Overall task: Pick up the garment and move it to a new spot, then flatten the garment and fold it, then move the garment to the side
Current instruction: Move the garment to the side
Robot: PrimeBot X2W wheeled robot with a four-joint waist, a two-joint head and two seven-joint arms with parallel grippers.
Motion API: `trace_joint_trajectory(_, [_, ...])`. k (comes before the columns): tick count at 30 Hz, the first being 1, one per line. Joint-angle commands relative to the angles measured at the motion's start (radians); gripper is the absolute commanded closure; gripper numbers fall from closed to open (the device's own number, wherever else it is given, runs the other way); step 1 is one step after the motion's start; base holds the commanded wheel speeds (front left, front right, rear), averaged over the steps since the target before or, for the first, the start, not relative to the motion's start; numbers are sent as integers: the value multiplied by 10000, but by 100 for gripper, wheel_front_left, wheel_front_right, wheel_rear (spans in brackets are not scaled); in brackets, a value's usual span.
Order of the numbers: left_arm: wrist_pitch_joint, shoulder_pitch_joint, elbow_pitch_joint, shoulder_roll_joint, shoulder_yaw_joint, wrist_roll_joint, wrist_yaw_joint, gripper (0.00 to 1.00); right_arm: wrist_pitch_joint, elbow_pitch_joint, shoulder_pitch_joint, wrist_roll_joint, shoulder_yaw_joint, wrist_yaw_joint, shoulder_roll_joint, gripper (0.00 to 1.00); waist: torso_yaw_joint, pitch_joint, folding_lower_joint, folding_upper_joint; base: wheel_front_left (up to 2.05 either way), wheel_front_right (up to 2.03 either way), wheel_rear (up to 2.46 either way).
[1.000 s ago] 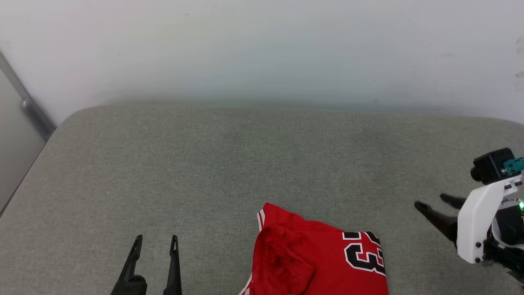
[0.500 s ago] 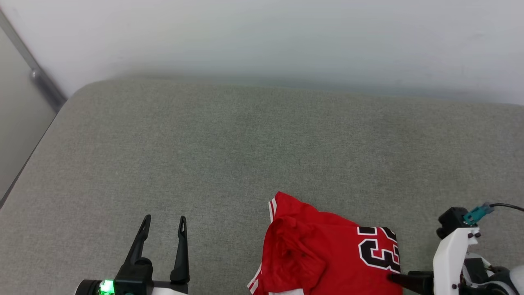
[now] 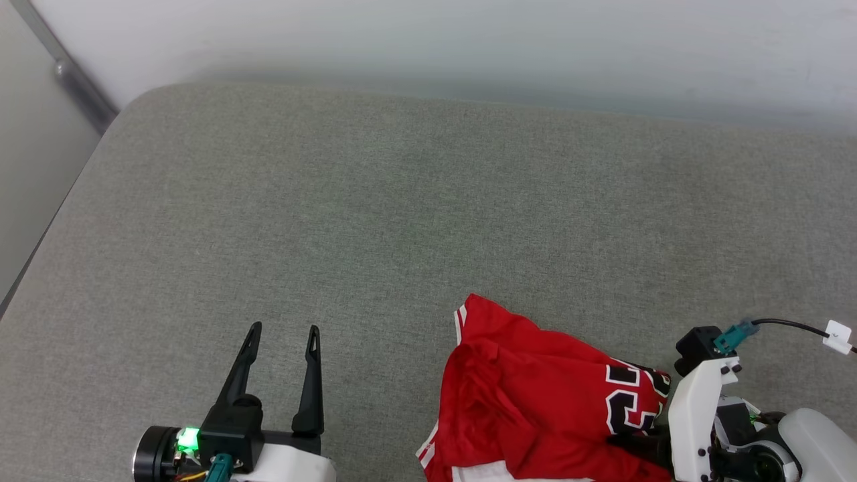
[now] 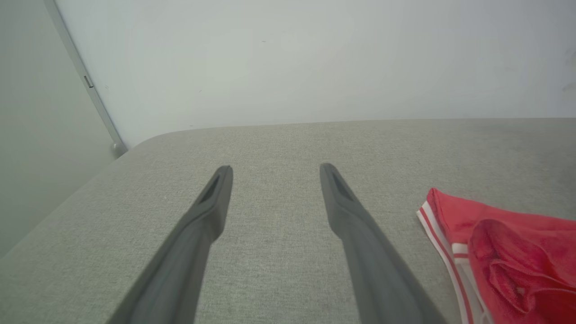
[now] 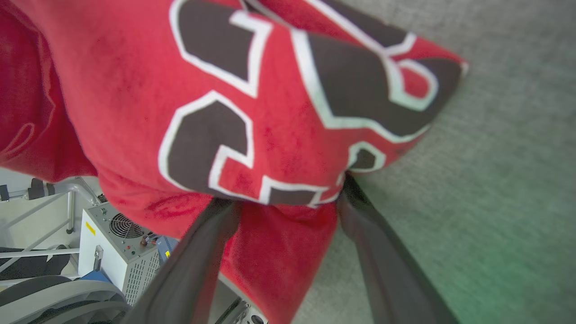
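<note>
Red jersey-style shirt [image 3: 535, 402] with black white-outlined numerals covers the fingertips of the wide-open right pincer [image 5: 284, 198]; the left pincer [image 3: 284, 328] stands open and empty, shirt off to its right.

garment [image 3: 529, 395] cut off below, lettering [image 3: 633, 405] partly hidden

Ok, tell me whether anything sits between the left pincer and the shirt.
Nothing visible does. Only bare grey cushion lies between the left pincer and the shirt, which lies crumpled off to that pincer's right.
</note>
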State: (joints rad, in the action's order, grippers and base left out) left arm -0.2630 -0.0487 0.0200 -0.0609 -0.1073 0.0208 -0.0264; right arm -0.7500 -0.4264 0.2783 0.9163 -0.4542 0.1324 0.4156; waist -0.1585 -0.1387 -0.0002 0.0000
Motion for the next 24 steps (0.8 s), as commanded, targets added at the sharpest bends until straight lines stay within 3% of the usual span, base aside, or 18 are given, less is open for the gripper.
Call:
trace_joint_trajectory(1, [-21,158,26,10,-17,-28,14,0,358,-545,-114,-154,-625,-33,-548,89,-73,-78,2,0,0,0,0])
trace_joint_trajectory(2, [-21,161,38,14,-24,-30,15,0,495,-600,-35,-100,-784,-33,-570,100,-88,-90,2,0,0,0,0])
trace_joint_trajectory(9, [-21,-172,180,22,44,-70,-50,0,1602,-285,675,55,-1487,-31,311,100,16,319,2,0,0,0,0])
trace_joint_trajectory(16, [-21,-595,101,30,160,-30,-168,0,2320,711,1373,39,-2366,-25,1425,100,620,935,2,0,0,0,0])
trace_joint_trajectory(24, [-21,-862,-225,63,364,140,-387,0,2484,2447,2719,-196,-3262,-22,3092,100,2332,889,2,0,0,0,0])
